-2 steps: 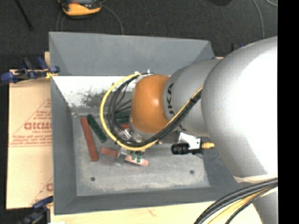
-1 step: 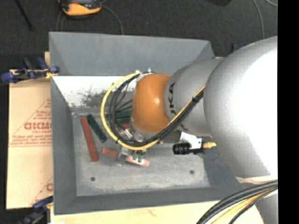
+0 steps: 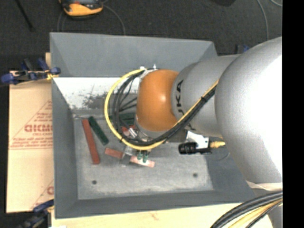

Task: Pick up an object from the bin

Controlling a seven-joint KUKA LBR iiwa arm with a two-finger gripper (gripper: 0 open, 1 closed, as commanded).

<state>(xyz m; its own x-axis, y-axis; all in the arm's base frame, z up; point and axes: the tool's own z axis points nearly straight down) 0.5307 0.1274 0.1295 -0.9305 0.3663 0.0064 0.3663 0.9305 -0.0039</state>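
gripper (image 3: 131, 151), near the bin (image 3: 166, 180) centre, is mostly hidden under the orange cover (image 3: 154, 103); open or closed cannot be told. red-brown block (image 3: 113, 152) and pink piece (image 3: 143, 162) lie beside it.

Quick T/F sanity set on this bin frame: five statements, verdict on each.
1. A long red-brown stick lies in the left part of the bin. True.
2. A dark green stick lies just to the right of it. True.
3. The arm enters from the view's left. False: the arm comes in from the right.
4. The gripper is over the bin's front right corner. False: it is low near the middle, by a short red-brown block and a pale pink piece.
5. The orange cover is a loose thing lying in the bin. False: it sits on the arm's wrist.
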